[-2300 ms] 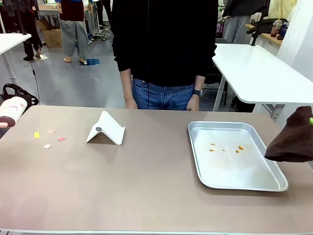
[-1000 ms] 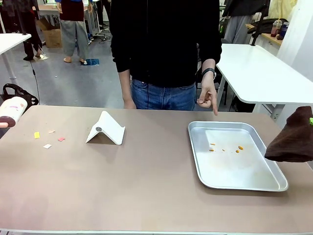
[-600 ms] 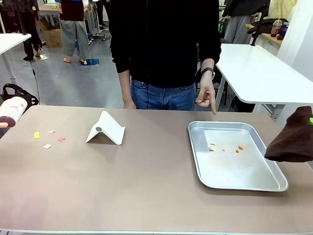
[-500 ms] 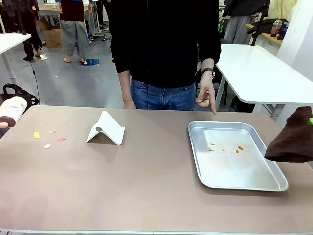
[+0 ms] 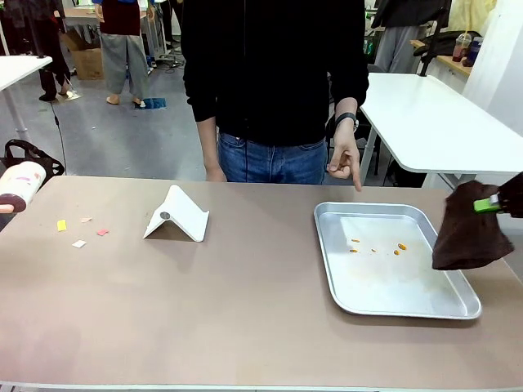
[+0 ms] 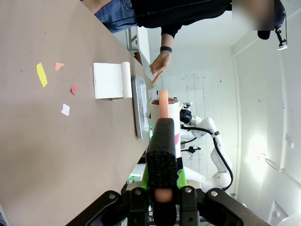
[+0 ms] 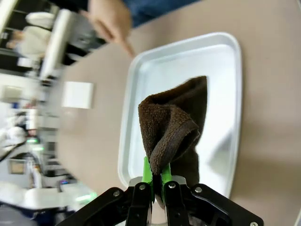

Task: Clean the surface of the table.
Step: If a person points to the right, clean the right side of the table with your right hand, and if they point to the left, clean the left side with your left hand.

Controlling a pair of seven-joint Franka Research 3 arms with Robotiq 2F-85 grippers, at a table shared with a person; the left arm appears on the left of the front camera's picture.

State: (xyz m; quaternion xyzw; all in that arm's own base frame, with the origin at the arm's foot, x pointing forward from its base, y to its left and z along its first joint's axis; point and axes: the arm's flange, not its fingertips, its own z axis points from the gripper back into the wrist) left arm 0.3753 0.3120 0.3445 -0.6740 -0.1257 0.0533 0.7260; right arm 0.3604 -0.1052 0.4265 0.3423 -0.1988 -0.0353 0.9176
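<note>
Front view: the taupe tabletop (image 5: 245, 310) carries paper scraps (image 5: 79, 231) at its left end, a white folded stand (image 5: 178, 215) and, toward the right, a metal tray (image 5: 320, 245) with orange crumbs (image 5: 376, 247). A person's hand (image 5: 345, 159) points down at the tray's far rim, apparently marking what to clean. The right tool (image 5: 489, 204), clamped on a brown cloth (image 5: 467, 237), hangs it over the tray's right edge, ready for wiping. Left wrist view: the left tool (image 6: 162, 193) is closed on a roller (image 6: 162, 155), held on the scraps' side, probably to lift them. Right wrist view: the cloth droops from closed jaws above the tray.
</note>
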